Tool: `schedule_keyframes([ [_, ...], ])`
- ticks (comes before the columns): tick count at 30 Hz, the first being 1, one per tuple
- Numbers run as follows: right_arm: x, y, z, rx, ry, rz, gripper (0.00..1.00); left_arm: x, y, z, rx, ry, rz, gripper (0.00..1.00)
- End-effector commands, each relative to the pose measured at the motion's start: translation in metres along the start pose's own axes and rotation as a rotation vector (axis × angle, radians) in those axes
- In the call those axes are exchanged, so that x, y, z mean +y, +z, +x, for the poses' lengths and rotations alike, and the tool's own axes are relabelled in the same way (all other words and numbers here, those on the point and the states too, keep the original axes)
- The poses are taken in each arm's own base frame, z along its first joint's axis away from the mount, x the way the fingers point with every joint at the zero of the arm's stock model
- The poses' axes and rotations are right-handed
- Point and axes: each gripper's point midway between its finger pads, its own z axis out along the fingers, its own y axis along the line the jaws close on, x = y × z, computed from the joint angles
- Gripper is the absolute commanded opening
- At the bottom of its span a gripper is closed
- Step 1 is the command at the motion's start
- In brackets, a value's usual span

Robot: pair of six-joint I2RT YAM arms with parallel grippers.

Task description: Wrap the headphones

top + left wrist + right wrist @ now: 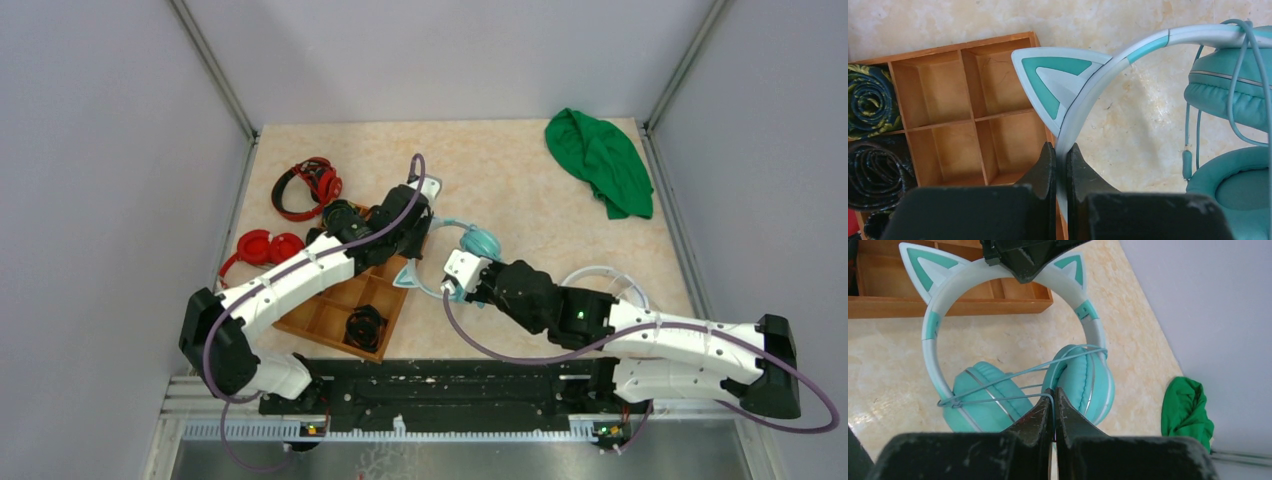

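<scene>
The headphones (1080,380) hang beside the wooden tray (973,120) — left end effector (1062,150) clamped on the headband (1083,105) to steady them, right end effector (1052,395) pinching the cable (1187,162), likely to wind it.

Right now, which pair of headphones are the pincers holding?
The teal cat-eared headphones: left pincer clamps the pale headband, right pincer the thin cable. The red pairs lie apart.

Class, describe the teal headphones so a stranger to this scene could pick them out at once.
On the marbled table, find the wooden tray at the near left. The headphones are just right of it. Unlike the red pairs farther left, they are mint, with two pointed cat ears on a pale headband.
</scene>
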Motion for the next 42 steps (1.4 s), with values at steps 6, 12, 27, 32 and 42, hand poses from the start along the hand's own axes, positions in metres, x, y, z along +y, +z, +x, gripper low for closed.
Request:
schedule_keyframes([
  [6, -0.021, -0.007, -0.028, -0.128, -0.055, 0.067, 0.00, -0.014, -0.012, -0.005, -0.059, 0.069, 0.119, 0.00],
  [12, -0.013, -0.011, -0.043, -0.206, -0.061, 0.007, 0.00, -0.023, -0.017, 0.002, -0.053, 0.115, 0.194, 0.00],
  [27, -0.001, -0.004, -0.050, -0.274, -0.075, -0.022, 0.00, -0.043, -0.028, 0.011, -0.050, 0.185, 0.327, 0.00],
  [32, -0.017, -0.007, -0.032, -0.202, -0.106, 0.072, 0.01, -0.042, -0.031, 0.015, -0.048, 0.186, 0.331, 0.00],
  [42, -0.040, -0.027, -0.049, -0.266, -0.062, 0.121, 0.01, -0.047, -0.028, 0.024, -0.015, 0.183, 0.346, 0.00],
])
